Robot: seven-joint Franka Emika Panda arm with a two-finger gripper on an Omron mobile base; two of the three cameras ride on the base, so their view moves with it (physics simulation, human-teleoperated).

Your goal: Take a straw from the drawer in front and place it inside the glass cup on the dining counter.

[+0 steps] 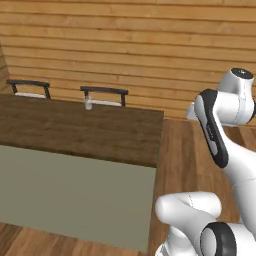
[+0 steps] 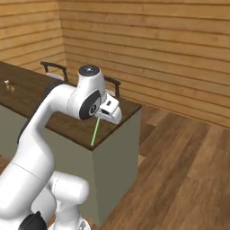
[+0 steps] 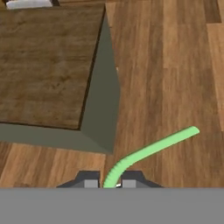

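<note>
While the arm [image 2: 49,117] rose in a high bend beside the dining counter [image 1: 100,132], its gripper [image 3: 109,183] was clamped on the straw [image 3: 151,151], the two dark finger tips [image 3: 90,181] pressed against either side of the green stem at its ribbed, bent end. In the hand view the straw ran from between the tips out over the wooden floor [image 3: 175,78], curving near the grip and then straight to its free end, which hung over the planks just past the counter's corner. In the right base view the straw [image 2: 95,130] showed as a thin green line slanting down from the white hand, crossing in front of the counter's near corner; whether it touched the top could not be told from there. The counter had a dark brown plank top on a sage-green base, and the gripper was held beyond its end rather than over it. The glass cup [image 1: 88,104] stood upright on the far edge of the top, near the middle of that side, well apart from the straw and the hand. Two dark-framed chairs [image 1: 104,95] stood behind the counter, against a wall of pale wooden planks [image 1: 125,45]. At the far left end of the top, in the right base view, a small pale object [image 2: 7,85] sat too tiny to identify.
</note>
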